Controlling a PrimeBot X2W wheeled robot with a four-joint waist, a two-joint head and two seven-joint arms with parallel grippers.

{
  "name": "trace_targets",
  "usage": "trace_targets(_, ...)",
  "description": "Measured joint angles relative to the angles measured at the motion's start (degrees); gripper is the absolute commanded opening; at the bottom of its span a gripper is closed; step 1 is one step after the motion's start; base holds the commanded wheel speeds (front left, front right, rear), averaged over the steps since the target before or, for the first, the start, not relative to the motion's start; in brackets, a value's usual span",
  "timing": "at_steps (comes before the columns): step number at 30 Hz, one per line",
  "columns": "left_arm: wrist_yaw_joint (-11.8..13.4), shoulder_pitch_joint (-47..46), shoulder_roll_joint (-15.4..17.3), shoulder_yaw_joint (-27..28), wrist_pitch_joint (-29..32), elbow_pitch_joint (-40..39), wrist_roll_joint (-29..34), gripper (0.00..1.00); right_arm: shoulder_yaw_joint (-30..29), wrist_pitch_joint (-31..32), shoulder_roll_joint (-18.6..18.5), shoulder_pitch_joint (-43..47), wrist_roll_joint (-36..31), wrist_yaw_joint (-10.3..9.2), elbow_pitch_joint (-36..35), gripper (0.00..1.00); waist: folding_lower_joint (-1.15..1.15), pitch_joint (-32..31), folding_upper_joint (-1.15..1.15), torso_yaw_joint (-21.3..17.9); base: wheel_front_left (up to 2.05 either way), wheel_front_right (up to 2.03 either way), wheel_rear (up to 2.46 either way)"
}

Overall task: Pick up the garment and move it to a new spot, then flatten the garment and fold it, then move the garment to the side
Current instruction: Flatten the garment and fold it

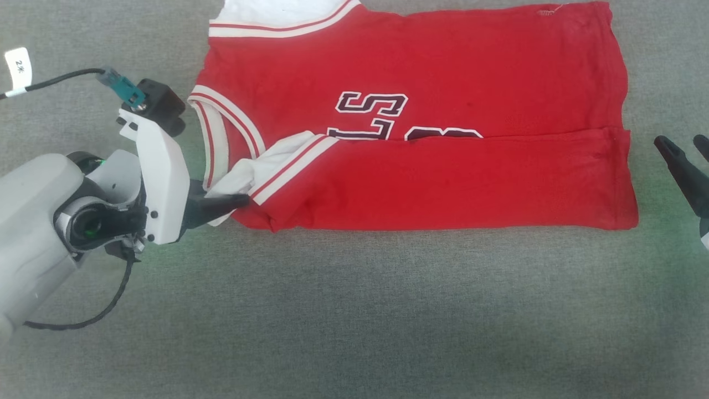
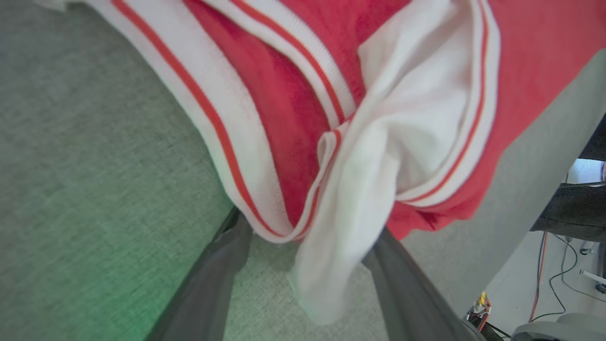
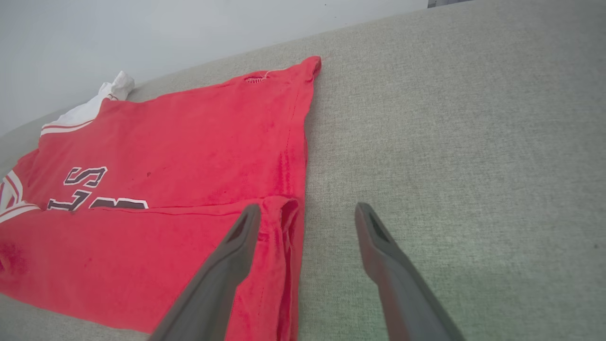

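Left gripper (image 1: pixel 235 202): the jaws stand wide apart. A loose white sleeve end lies between the two dark fingers (image 2: pixel 215 279) and is not pinched.
Garment at the left gripper: in the left wrist view the garment (image 2: pixel 284 109) hangs over the finger tips, with its white and red-striped band against the left finger.
Left arm pose: the pale forearm comes in from the lower left of the head view. The wrist is turned so that the fingers point sideways, toward the garment's near sleeve.
Right gripper (image 1: pixel 682 143): the jaws are wide apart and hold nothing (image 3: pixel 307 209).
Garment at the right gripper: the red hem corner lies under and just beside its left finger (image 3: pixel 227 265), while the other finger is over bare cloth surface.
Garment position: the garment (image 1: pixel 443 183) lies flat between the two grippers. Its near long edge is folded over the dark lettering (image 1: pixel 371 108).
Surface: grey woven cloth (image 1: pixel 332 310).
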Motion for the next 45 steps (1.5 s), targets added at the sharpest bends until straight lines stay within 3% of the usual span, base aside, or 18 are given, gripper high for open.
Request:
trace_targets(1, -0.11, -0.03, -0.13, 0.1, 0.0, 0.26, -0.08, 0.36, -0.02, -0.03, 0.0, 0.01, 0.0, 0.0, -0.13, 1.0, 0.0, 0.16, 0.0, -0.15, 0.0, 0.0, 0.0)
trace_targets(2, -0.18, 0.01, -0.25, 0.26, 0.05, 0.47, -0.53, 0.0, -0.04, -0.02, -0.01, 0.01, -0.02, 0.0, -0.24, 1.0, 0.0, 0.3, 0.0, -0.24, 0.0, 0.0, 0.0)
trace_targets(9, -0.2, -0.03, -0.94, 0.62, -0.07, -0.75, -1.68, 0.0, 3.1, 4.55, -4.3, 0.33, -2.18, 0.0, -2.46, 1.0, 0.0, 0.72, 0.0, 0.14, 0.0, 0.0, 0.0)
trace_targets(16, -0.2, -0.4, -1.6, 0.63, -1.42, -3.26, -0.16, 0.0, 7.59, 16.91, -9.9, 0.35, -2.26, 0.0, -3.82, 1.0, 0.0, 1.79, 0.0, 1.31, 0.0, 0.0, 0.0)
trace_targets(20, -0.23, -0.94, -2.42, 0.54, -2.09, -4.19, 0.4, 0.0, 9.83, 23.45, -11.04, -0.33, -0.74, 0.0, -4.3, 1.0, 0.0, 2.65, 0.0, 2.09, 0.0, 0.0, 0.0)
trace_targets(23, -0.27, -1.13, -2.91, 0.54, -3.02, -4.54, 0.53, 0.0, 10.15, 24.86, -11.04, -1.09, -0.96, 0.0, -4.02, 1.0, 0.0, 3.29, 0.0, 2.53, 0.0, 0.0, 0.0)
trace_targets(24, -0.27, -1.19, -3.07, 0.54, -3.12, -4.57, 0.54, 0.0, 10.48, 25.12, -11.1, -1.48, -1.31, 0.0, -4.03, 0.82, 0.0, 3.44, 0.0, 2.66, 0.0, 0.0, 0.0)
trace_targets(26, -0.29, -1.25, -3.31, 0.52, -3.58, -4.66, 0.71, 0.0, 10.76, 25.26, -10.93, -1.81, -1.76, 0.0, -3.76, 0.12, 0.0, 3.58, 0.0, 2.85, 0.0, 0.0, 0.0)
trace_targets(27, -0.29, -1.25, -3.36, 0.48, -3.86, -4.69, 0.71, 0.0, 10.82, 25.25, -10.78, -1.98, -1.81, 0.0, -3.63, 0.0, 0.0, 3.55, 0.0, 2.91, 0.0, 0.0, 0.0)
trace_targets(36, -0.27, 1.27, -2.02, 0.09, -7.65, -7.03, 0.44, 0.0, 10.74, 22.7, -9.87, -1.15, -0.82, 0.02, -2.02, 0.0, 0.0, 0.85, 0.0, 3.36, 0.0, 0.0, 0.0)
trace_targets(45, -0.26, 7.3, 5.14, -0.13, -11.16, -14.34, -0.63, 0.0, 8.34, 22.92, -12.82, 6.6, 1.99, 0.02, -4.22, 0.0, 0.0, -3.88, 0.0, 3.72, 0.0, 0.0, 0.0)
